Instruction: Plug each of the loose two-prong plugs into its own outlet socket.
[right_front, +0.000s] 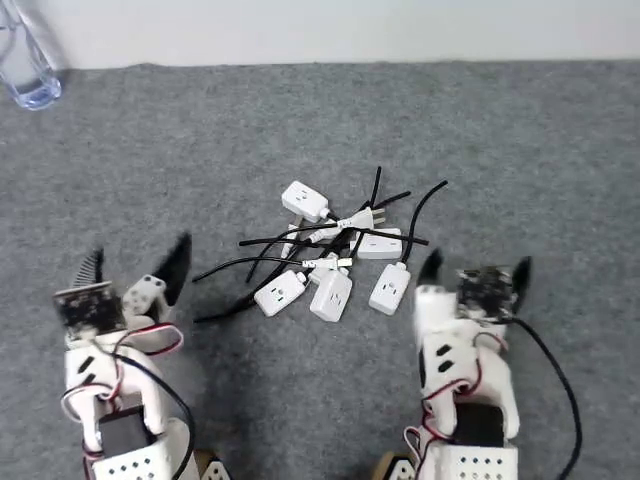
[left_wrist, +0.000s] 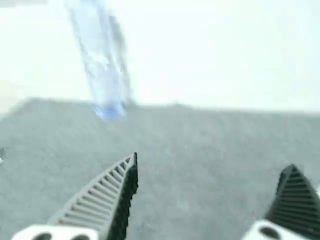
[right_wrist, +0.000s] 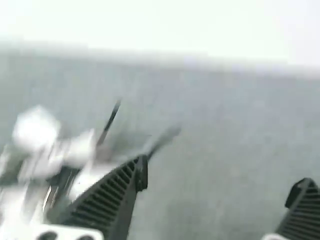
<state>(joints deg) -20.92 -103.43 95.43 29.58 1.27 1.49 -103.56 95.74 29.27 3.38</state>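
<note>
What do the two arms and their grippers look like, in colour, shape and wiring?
The left arm and the right arm have white bodies. The left gripper and the right gripper each carry two dark, pointed fingers with ridged inner faces, behind which sits a small dark circuit board. Thin red, white and black wires loop along each arm, and a black cable curves beside the right arm.

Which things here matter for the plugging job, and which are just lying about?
For the job:
white outlet sockets
loose plugs
black cords

Lying about:
clear bottle, at the far corner of the grey mat
</note>
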